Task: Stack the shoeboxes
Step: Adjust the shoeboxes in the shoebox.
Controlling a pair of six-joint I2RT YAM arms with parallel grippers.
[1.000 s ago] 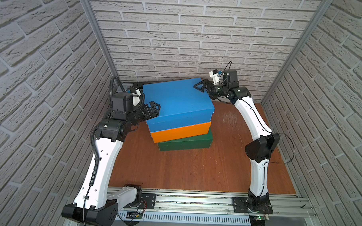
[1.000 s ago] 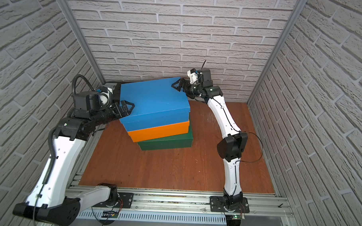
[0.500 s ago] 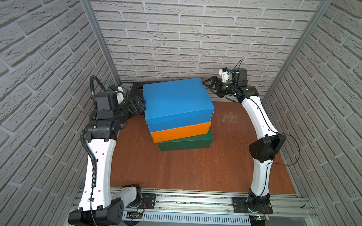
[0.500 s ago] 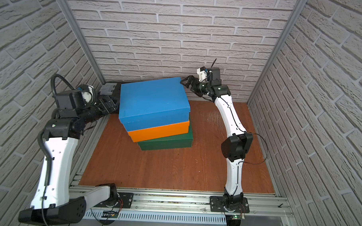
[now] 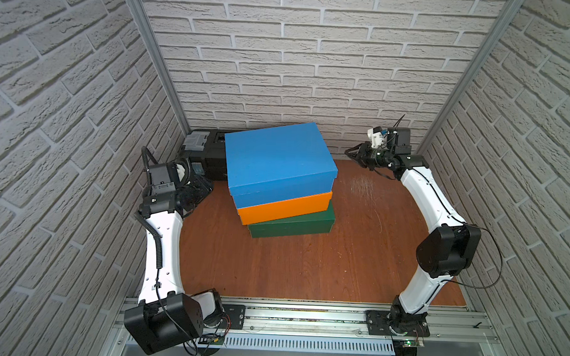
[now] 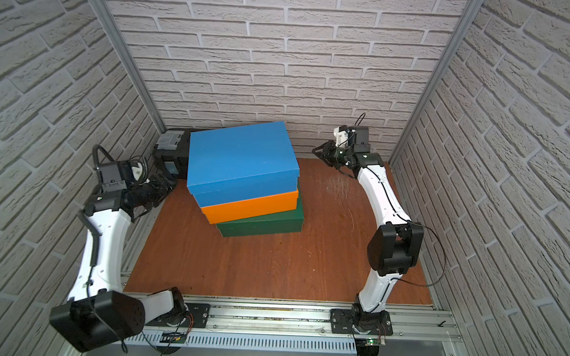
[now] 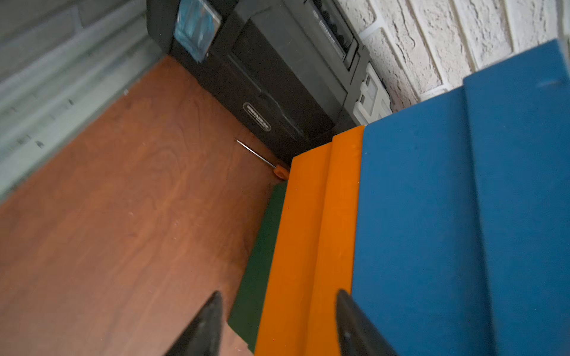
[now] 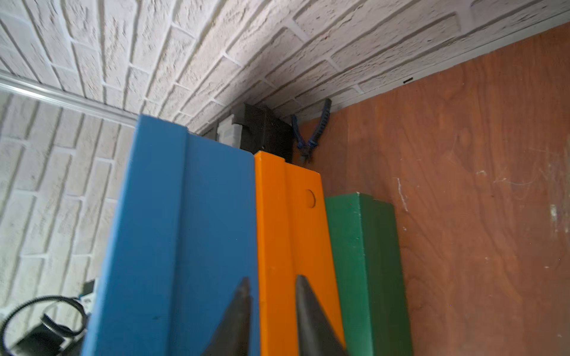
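Both arms have pulled back from the stack since the earlier frames. Left of the stack, the left gripper (image 7: 277, 311) is partly parted and holds nothing. The blue shoebox (image 5: 277, 159) lies on the orange shoebox (image 5: 286, 206), which lies on the green shoebox (image 5: 293, 224). Right of the stack, the right gripper (image 8: 271, 296) is narrowly parted and holds nothing.

Even, bright light with soft shadows in both top views; wrist views are blurred, their brick lines bowed.
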